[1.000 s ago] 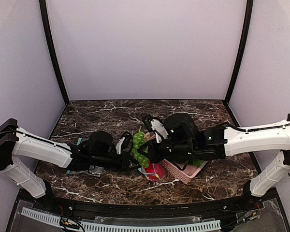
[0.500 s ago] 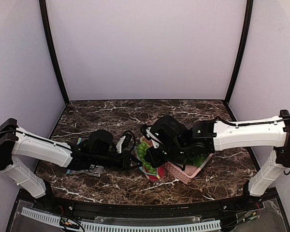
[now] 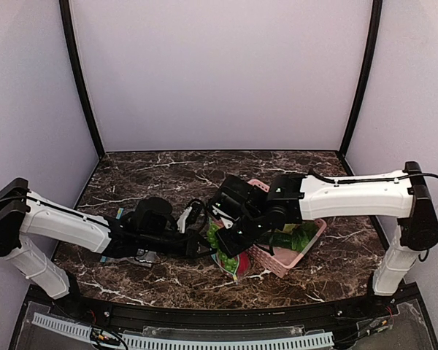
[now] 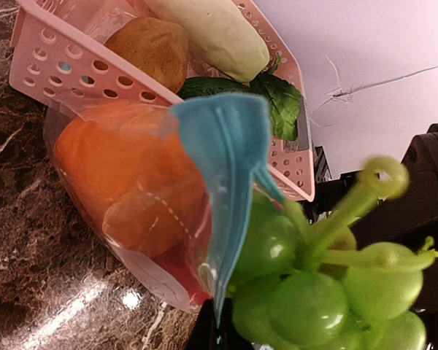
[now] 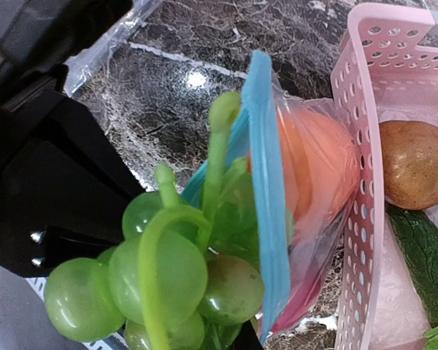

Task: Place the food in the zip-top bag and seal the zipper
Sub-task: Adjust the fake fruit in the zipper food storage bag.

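Note:
The zip-top bag point(image 4: 80, 109) lies against the pink basket, its mouth held apart. My left gripper point(image 4: 217, 337) is shut on the light blue zipper point(image 4: 226, 153) at the bag's near lip. Inside the bag sit a round orange fruit point(image 4: 124, 175) and a red fruit point(image 4: 186, 281). The green grape bunch point(image 5: 168, 270) hangs at the bag's mouth, part of it between the two zipper point(image 5: 266, 189) lips, with my right gripper point(image 5: 237, 343) shut on its middle. From above, both grippers point(image 3: 203, 246) point(image 3: 223, 237) meet over the bag point(image 3: 230, 261).
The pink slatted basket point(image 5: 361, 146) stands right behind the bag and holds a potato point(image 5: 416, 164), a cucumber point(image 5: 427, 259), a pale vegetable point(image 4: 212, 33) and a green leaf point(image 4: 277, 102). A second clear bag point(image 3: 142, 257) lies under my left arm.
My right arm has swung left and down, carrying the grape bunch from above the bag into its mouth. My left arm has kept still with the zipper edge pinched.

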`<action>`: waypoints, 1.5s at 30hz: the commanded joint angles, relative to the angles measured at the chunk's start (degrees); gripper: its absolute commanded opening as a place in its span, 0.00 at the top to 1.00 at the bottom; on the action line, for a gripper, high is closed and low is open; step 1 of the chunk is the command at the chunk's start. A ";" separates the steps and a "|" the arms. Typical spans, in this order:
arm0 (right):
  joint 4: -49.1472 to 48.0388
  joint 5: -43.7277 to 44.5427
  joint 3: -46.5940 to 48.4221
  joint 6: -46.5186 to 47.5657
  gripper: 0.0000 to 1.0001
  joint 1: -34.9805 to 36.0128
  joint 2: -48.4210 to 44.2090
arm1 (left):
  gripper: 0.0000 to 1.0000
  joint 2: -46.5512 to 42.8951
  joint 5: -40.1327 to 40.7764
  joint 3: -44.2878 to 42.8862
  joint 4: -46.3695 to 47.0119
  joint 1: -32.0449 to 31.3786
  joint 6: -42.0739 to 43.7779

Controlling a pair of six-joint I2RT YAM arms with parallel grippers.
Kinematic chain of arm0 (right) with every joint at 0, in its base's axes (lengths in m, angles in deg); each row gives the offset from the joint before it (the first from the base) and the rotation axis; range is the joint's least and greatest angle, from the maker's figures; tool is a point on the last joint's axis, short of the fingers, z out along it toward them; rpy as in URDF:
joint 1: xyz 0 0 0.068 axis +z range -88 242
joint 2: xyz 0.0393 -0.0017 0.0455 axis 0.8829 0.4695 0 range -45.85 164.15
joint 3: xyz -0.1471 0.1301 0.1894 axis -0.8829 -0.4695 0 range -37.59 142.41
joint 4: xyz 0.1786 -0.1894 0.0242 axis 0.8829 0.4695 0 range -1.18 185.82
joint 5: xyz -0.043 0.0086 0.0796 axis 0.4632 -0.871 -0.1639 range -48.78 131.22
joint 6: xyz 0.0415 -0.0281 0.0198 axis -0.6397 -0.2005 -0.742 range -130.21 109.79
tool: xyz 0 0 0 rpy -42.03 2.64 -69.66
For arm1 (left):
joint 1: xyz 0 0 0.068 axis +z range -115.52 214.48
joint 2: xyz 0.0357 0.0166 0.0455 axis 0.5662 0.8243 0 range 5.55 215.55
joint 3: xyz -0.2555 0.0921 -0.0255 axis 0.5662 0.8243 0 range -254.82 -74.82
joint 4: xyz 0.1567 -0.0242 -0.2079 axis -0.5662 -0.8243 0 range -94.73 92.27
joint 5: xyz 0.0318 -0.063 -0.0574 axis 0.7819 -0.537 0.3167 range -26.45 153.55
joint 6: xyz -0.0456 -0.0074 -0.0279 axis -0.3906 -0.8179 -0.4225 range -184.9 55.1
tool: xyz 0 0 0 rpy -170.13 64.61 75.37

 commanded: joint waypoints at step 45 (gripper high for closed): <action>1.82 -8.04 0.01 -2.11 0.31 -3.20 -5.47 | 0.99 -0.01 1.07 1.62 6.84 0.10 -2.21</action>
